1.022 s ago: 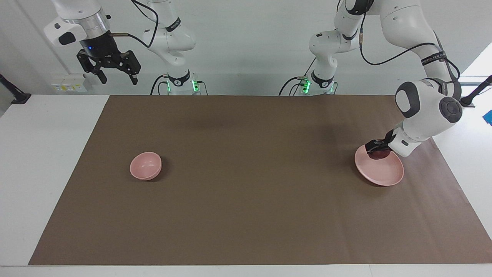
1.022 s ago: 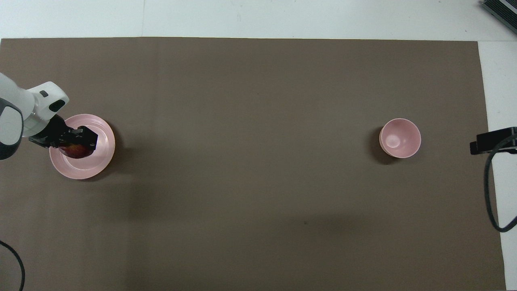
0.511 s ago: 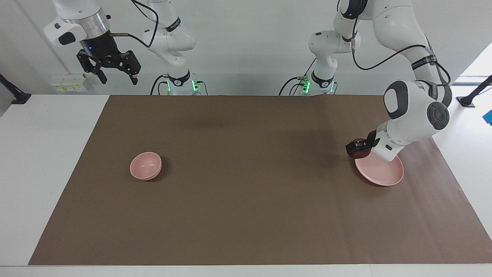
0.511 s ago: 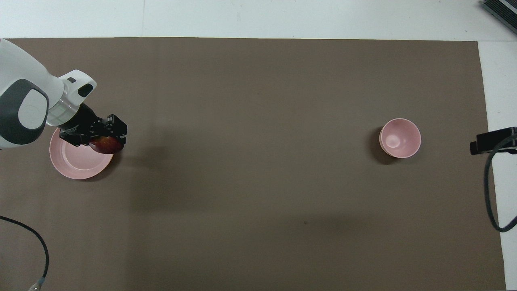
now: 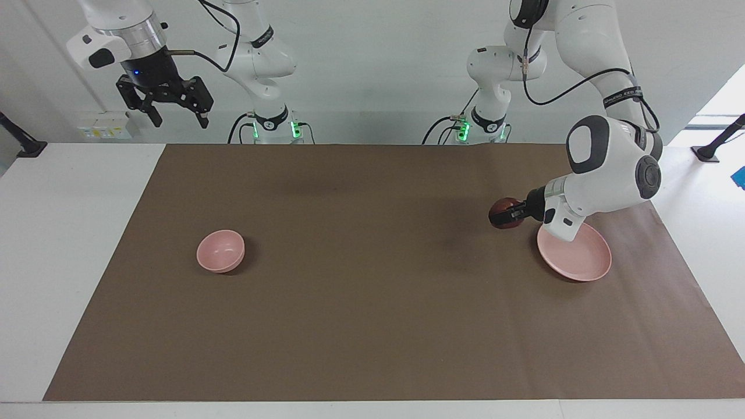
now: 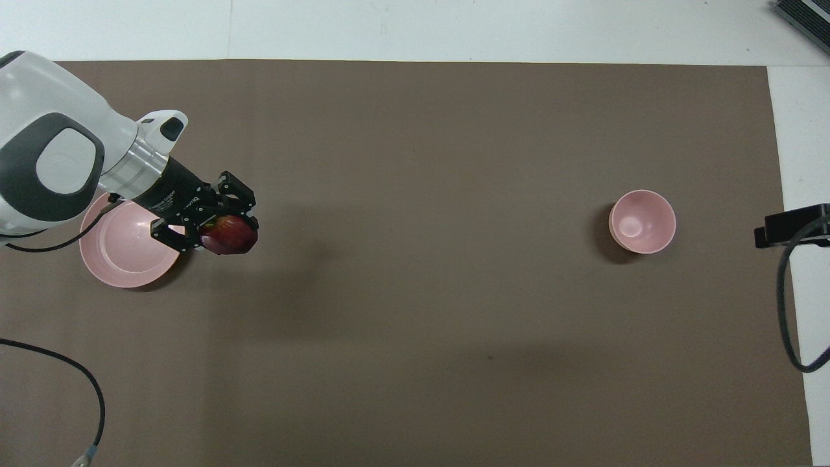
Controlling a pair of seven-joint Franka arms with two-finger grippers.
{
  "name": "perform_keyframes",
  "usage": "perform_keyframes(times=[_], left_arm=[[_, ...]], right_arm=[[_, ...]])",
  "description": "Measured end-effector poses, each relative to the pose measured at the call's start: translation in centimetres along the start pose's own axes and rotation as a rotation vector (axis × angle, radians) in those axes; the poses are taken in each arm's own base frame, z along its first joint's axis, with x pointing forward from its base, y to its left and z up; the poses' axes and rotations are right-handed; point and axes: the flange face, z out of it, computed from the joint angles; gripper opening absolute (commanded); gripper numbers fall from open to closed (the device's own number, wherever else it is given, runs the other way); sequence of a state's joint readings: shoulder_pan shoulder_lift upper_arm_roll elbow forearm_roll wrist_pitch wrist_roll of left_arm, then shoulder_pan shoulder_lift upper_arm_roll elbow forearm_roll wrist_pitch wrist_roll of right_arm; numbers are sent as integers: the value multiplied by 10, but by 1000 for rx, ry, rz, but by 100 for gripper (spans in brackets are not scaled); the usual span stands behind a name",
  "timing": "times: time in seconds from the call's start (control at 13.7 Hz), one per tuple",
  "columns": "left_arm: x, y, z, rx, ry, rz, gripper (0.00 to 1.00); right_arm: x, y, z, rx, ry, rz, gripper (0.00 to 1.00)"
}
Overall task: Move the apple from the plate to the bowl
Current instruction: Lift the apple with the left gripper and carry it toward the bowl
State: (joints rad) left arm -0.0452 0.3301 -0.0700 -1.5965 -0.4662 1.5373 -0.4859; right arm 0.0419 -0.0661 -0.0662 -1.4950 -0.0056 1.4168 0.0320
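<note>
My left gripper (image 5: 505, 214) (image 6: 235, 235) is shut on the dark red apple (image 5: 504, 213) (image 6: 227, 235) and holds it in the air over the brown mat, just past the rim of the pale pink plate (image 5: 579, 259) (image 6: 120, 253). Nothing lies on the plate, which sits at the left arm's end of the table. At the right arm's end stands the small deep pink bowl (image 5: 220, 251) (image 6: 642, 221), with nothing in it. High above the table's edge near its base, my right gripper (image 5: 172, 116) hangs open while that arm waits.
A brown mat (image 5: 372, 326) (image 6: 415, 337) covers most of the white table. A black cable (image 6: 61, 370) trails over the mat near the left arm. My black right gripper with a cable (image 6: 794, 227) hangs high above the white table edge beside the bowl.
My left gripper has lifted the apple off the plate and carried it sideways past the rim, toward the bowl. The right arm has not moved.
</note>
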Motion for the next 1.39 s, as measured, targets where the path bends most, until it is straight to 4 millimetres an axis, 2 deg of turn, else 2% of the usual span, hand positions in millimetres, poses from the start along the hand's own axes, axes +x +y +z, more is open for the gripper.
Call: perform_keyframes(times=[0.36,0.73,1.17,1.39], left_arm=[[-39,37,-12,-123,-167,-83,0],[-83,79,-30,-263,-373,-269,0],[-135,124,-29,-303,-559,-341,0],[-167,145,-32,-330,-607,-337,0]], right_arm=[[0,0,0,0,0,0,100],[0,0,0,0,0,0,100],[0,0,2,1,-4,-34,100],[-1,-12,13,91,-31,-77,100]])
